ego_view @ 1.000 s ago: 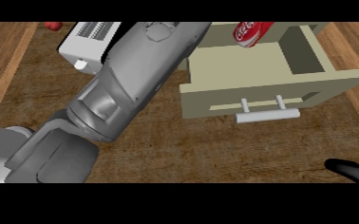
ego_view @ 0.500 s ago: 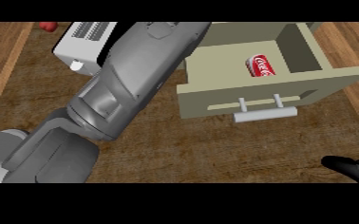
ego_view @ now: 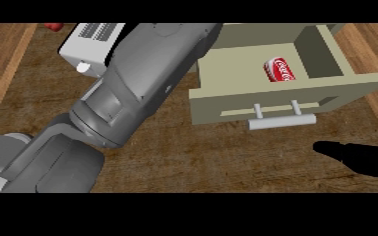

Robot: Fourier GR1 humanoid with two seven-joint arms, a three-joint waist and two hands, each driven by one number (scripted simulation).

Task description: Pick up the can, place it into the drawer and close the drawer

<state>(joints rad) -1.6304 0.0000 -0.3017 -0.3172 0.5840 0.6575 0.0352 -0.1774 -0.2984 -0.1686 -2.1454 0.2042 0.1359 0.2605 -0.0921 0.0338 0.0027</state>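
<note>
Right hand [ego_view: 348, 155] shows only as dark fingers at the near right edge, holding nothing; whether they are curled cannot be told. Lying on its side, the red can [ego_view: 277, 70] rests inside the open drawer [ego_view: 258, 103], right of the grey left forearm [ego_view: 140, 87], whose hand is out of sight.

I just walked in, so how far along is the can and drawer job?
Done: the can lies inside the open drawer. In hand: nothing visibly; the right hand shows at the lower right, away from the handle, and the left hand is out of view. Left: closing the drawer.
</note>
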